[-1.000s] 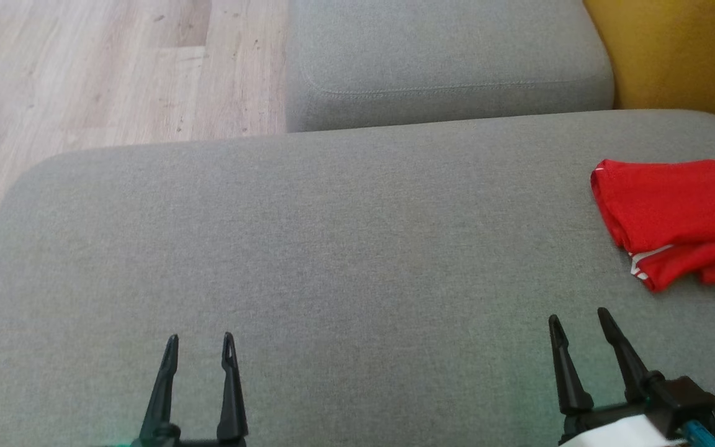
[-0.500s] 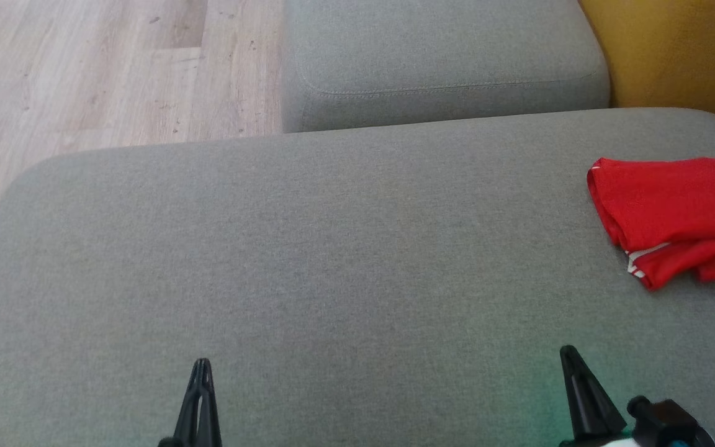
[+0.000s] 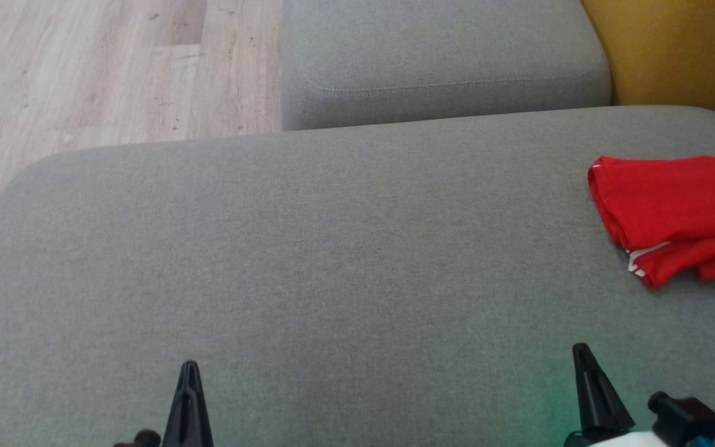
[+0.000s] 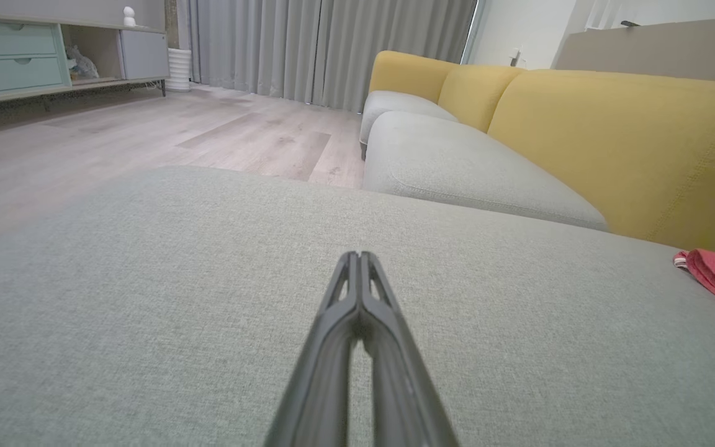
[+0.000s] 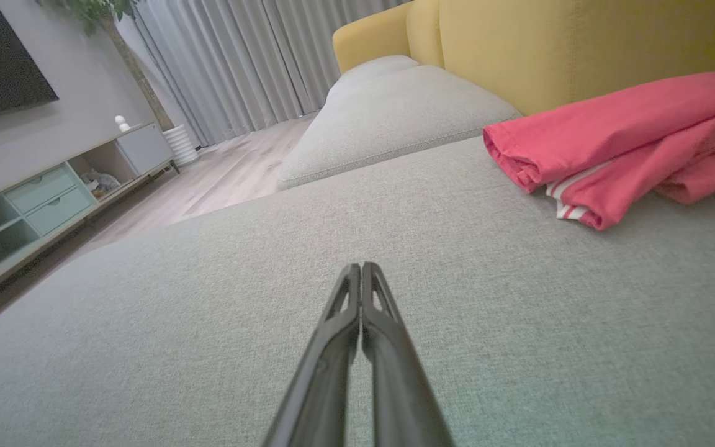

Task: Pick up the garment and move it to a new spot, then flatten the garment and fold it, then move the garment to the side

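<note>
Note left gripper (image 3: pixel 188 366) and right gripper (image 3: pixel 581 349), open 1 second ago, now closed on nothing. Locate folded garment (image 3: pixel 674 211) at right side of seat cushion (image 3: pixel 332 248), well apart. Treat task as likely complete.

Red garment (image 3: pixel 674 211), right part past the head view's edge.

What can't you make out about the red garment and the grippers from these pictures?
Red garment: right edge cuts it off in head and right wrist views; full shape unknown.
Its underside and inner layers: hidden by its own top fold.
Left gripper, right gripper: bases cut off by the head view's bottom edge.
</note>
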You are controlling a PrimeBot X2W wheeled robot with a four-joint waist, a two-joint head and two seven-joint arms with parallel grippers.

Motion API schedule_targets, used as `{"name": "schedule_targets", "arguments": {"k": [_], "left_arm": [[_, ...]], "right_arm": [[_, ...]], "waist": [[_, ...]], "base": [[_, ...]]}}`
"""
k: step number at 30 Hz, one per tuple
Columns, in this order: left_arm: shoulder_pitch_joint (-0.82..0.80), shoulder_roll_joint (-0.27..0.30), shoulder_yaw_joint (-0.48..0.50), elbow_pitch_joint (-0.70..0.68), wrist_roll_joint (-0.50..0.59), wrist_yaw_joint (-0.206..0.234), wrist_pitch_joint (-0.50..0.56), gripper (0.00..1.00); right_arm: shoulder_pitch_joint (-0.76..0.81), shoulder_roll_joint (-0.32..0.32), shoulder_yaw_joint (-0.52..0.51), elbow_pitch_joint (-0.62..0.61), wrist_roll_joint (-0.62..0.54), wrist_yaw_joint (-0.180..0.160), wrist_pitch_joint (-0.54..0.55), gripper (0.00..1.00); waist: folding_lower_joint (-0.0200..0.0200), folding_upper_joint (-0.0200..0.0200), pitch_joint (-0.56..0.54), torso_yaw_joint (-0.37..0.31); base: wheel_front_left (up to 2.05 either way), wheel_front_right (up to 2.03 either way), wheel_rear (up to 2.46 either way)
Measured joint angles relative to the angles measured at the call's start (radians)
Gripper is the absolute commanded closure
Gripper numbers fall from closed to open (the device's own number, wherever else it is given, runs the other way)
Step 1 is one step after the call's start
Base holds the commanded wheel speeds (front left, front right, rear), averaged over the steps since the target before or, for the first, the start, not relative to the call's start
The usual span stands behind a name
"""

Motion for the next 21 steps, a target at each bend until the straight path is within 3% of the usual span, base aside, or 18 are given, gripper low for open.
{"name": "schedule_targets", "arguments": {"k": [21], "left_arm": [[-0.057,0.007,0.036,0.042,-0.264,-0.054,0.045,1.00]], "right_arm": [[-0.051,-0.004,-0.025,0.012,0.264,0.000,0.052,1.00]], "waist": [[0.0000,0.0000,0.009,0.000]], "base": [[0.00,0.00,0.00]]}}
